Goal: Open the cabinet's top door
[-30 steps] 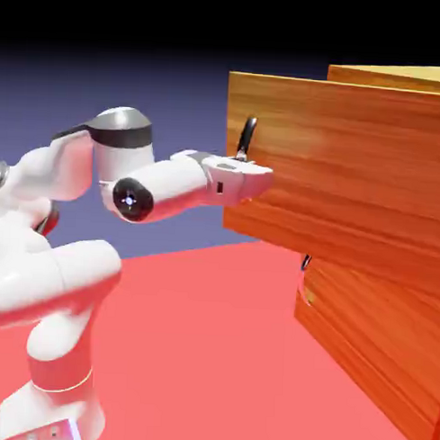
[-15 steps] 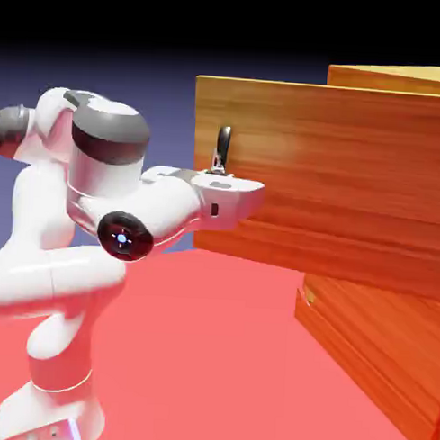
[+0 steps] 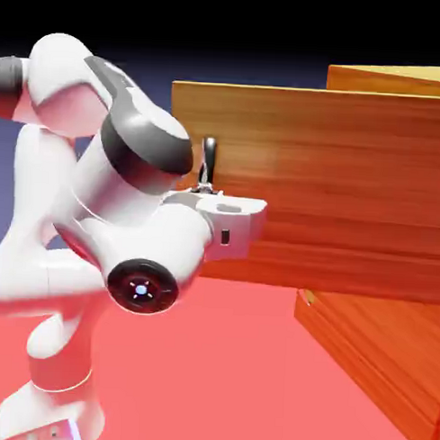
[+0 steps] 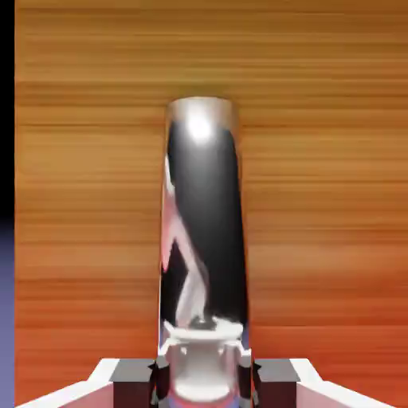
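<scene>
As the white arm (image 3: pixel 106 228) sweeps up from seven o'clock in the exterior view, its big grey-capped joint fills the left half and the hand stretches out toward three o'clock, right onto the front of the cabinet (image 3: pixel 380 348). The top door (image 3: pixel 324 192) stands well out from the cabinet body, its wide wood-grain face jutting toward nine o'clock past the lower panel (image 3: pixel 371 356), which sits flush below at five o'clock. On the door's near edge rises the dark curved handle (image 3: pixel 208 162), upright, and the gripper (image 3: pixel 205 189) sits right at its foot, touching it from six o'clock. The red table (image 3: pixel 226 368) spreads beneath.

Over to the hand view, and it is wood grain nearly edge to edge: the top door (image 4: pixel 319 199) fills the frame, with a thin strip of violet backdrop at nine o'clock. Dead centre runs the handle (image 4: pixel 203 231), a glossy dark bar from twelve o'clock down to six, mirroring the hand itself. The gripper (image 4: pixel 204 374) has it: the two grey fingertips (image 4: pixel 131 374) sit tight against either side of the bar at six o'clock, narrowly spaced, clamped on the handle and nothing else.
</scene>
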Available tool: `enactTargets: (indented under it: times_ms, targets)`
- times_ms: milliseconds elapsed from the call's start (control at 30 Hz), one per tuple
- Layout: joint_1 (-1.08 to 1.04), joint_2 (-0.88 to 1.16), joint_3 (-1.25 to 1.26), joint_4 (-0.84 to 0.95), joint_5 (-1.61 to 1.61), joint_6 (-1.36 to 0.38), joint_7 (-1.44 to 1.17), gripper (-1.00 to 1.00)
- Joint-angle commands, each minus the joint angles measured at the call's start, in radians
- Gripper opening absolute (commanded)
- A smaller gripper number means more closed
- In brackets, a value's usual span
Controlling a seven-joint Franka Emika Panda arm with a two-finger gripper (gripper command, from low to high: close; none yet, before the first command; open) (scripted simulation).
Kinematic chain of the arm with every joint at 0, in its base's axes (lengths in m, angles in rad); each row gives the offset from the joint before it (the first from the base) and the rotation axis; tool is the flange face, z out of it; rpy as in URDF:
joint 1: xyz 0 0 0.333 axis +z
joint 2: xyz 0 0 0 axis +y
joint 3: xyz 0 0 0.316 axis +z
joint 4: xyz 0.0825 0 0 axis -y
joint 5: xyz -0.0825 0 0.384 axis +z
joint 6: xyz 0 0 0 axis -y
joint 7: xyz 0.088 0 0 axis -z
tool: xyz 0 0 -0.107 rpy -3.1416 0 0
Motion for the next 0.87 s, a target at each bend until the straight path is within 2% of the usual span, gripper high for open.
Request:
enactTargets:
  times_ms: [0,367,833]
  targets:
    - [0.001,-0.036,-0.002,0.030,-0.026,-0.005,-0.016,-1.00]
    - [0.026,-0.428,-0.001,0.408,-0.268,-0.087,-0.134,-1.00]
    - [0.111,-0.838,-0.003,0.916,-0.413,-0.246,-0.128,-1.00]
